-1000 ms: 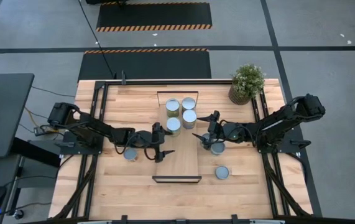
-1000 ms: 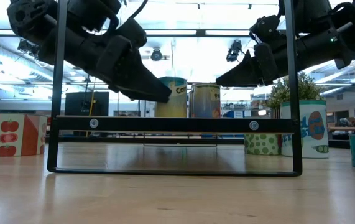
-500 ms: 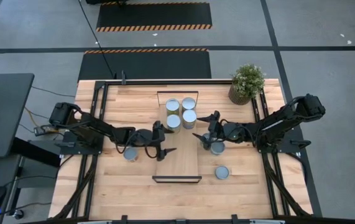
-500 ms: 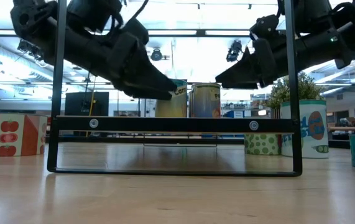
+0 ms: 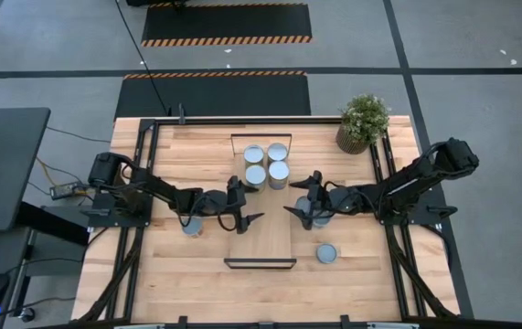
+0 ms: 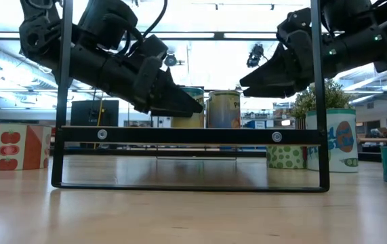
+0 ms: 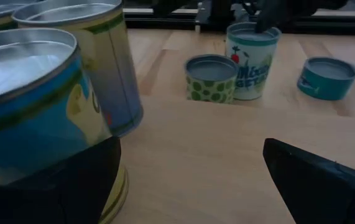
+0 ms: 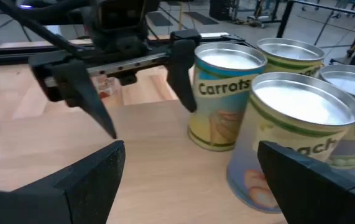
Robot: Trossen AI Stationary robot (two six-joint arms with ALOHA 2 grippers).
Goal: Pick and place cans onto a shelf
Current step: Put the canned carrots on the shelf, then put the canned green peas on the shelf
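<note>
The shelf (image 5: 261,233) is a long light-wood board in the table's middle. Several cans (image 5: 266,163) stand upright in a block on its far end. My left gripper (image 5: 248,201) hovers open above the shelf just near of them. In the right wrist view one of its fingers (image 8: 180,68) stands beside the Carrots can (image 8: 224,93). My right gripper (image 5: 296,194) is open and empty at the shelf's right edge, facing the cans (image 8: 295,130). Both grippers hang above the shelf frame in the low view, left (image 6: 193,107) and right (image 6: 247,78). My left gripper's far finger (image 7: 46,186) stands close against the side of the near-left can (image 7: 28,106) on the shelf. I cannot tell whether it touches the can. The can stands upright on the board.
Loose cans stand on the table: one under my left arm (image 5: 192,225), two under my right arm (image 5: 320,217), one nearer the front (image 5: 326,253). A potted plant (image 5: 363,121) stands at the far right corner. The shelf's near half (image 5: 261,242) is bare wood.
The near-left can on the shelf has slid toward the far end and now stands close to the other cans. My left gripper, still open, has reached a little toward the table's right. My right gripper has shifted slightly toward the near edge.
</note>
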